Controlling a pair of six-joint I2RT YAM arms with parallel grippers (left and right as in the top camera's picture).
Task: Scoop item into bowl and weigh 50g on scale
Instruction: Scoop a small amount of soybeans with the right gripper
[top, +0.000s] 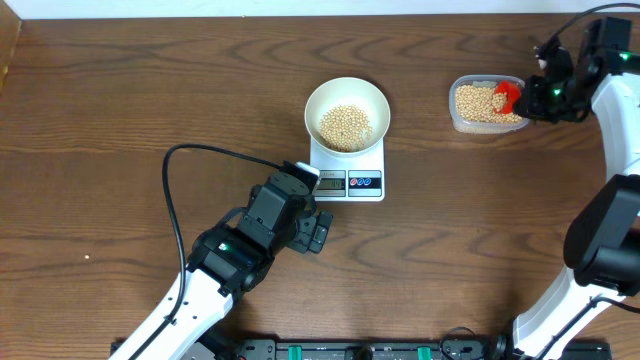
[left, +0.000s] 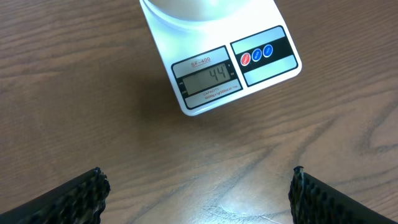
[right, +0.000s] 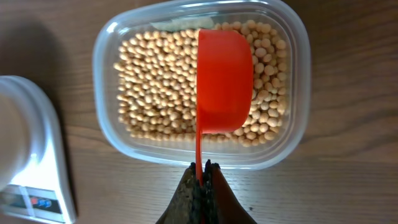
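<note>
left tool (left: 198, 194) spread wide — before scale (left: 208, 78) | right tool (right: 203, 186) clamps red scoop (right: 224, 81) over bean tub (right: 297, 93)

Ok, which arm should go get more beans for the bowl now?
Right. The right gripper is shut on the red scoop over the beans in the clear tub. The left gripper is open and empty, facing the scale, which reads 44.

Robot workbench, wood-grain table (top: 100, 120), kitchen scale (top: 350, 163)
</note>
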